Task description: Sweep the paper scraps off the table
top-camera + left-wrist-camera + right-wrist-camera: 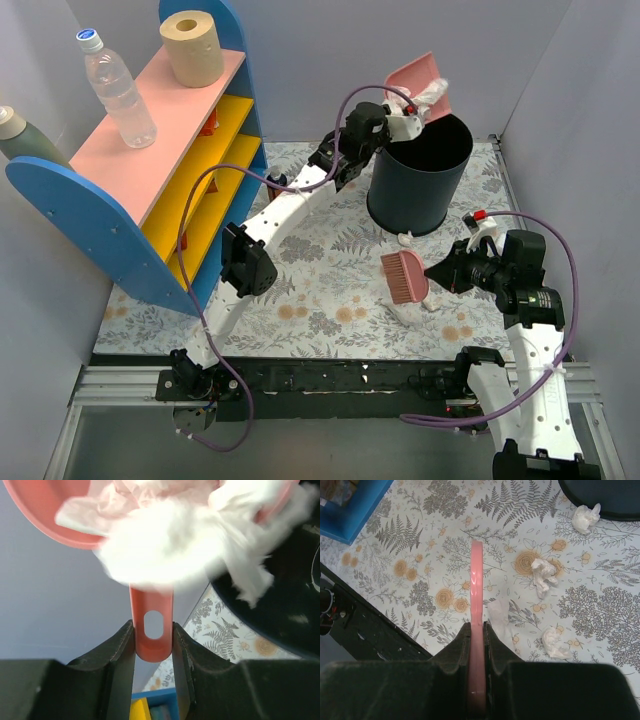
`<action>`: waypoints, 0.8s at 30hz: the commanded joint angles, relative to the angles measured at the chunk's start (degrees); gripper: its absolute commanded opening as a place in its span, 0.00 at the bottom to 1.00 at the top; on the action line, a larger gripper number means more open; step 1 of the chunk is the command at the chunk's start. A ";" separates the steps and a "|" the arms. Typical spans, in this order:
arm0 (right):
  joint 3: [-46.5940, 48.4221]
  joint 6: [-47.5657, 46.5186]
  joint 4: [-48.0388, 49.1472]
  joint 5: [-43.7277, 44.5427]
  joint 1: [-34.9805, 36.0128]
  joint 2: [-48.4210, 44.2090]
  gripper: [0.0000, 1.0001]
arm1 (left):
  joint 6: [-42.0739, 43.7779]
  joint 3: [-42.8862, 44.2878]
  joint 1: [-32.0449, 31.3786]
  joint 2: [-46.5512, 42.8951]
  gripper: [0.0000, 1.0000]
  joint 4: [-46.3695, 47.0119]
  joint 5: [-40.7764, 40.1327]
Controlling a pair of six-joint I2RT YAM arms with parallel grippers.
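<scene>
My left gripper [402, 118] [153, 645] is shut on the handle of a pink dustpan [412, 78] [75, 515], held tilted above a dark bin [420, 180] [285, 605]. White paper scraps [432, 98] [175, 550] spill from the pan's lip toward the bin's mouth. My right gripper [440, 275] [477, 630] is shut on a pink brush [405, 277] [477, 580], held low over the floral table [320, 250] [420, 555]. Several paper scraps lie on the cloth near the brush [543, 575], [555, 644], [498, 614], and one by the bin's foot [586, 517] [405, 238].
A blue, pink and yellow shelf [150, 190] stands at the left, carrying a water bottle [117, 90] and a beige paper roll [192, 47]. Grey walls close in the left, back and right sides. The black mounting rail [330, 378] runs along the near edge.
</scene>
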 commanded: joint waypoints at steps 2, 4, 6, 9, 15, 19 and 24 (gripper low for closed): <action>-0.52 1.77 3.06 -1.90 -0.71 -0.78 0.01 | 11.27 1.33 -0.75 0.47 0.00 7.20 -2.02; -0.52 1.76 2.89 -1.90 -0.97 -0.96 0.01 | 12.94 1.25 -0.83 0.82 0.00 8.78 -2.02; -0.61 1.68 2.89 -1.90 -1.15 -1.13 0.01 | 13.48 1.25 -0.92 0.82 0.00 10.01 -2.10; -0.70 1.76 2.89 -1.90 -1.32 -1.13 0.01 | 13.74 1.07 -0.84 0.73 0.00 10.37 -2.46; -1.31 2.29 3.77 -2.34 -1.76 -1.13 0.01 | 17.33 -1.55 -1.27 -1.46 0.00 11.34 -3.51; -1.40 2.29 3.77 -2.26 -1.85 -0.96 0.01 | 28.33 -3.16 -1.89 -2.88 0.00 19.33 -5.27; -2.02 3.00 5.17 -2.70 -1.94 -0.96 0.01 | 29.74 -1.21 -0.74 -0.41 0.00 17.58 -7.73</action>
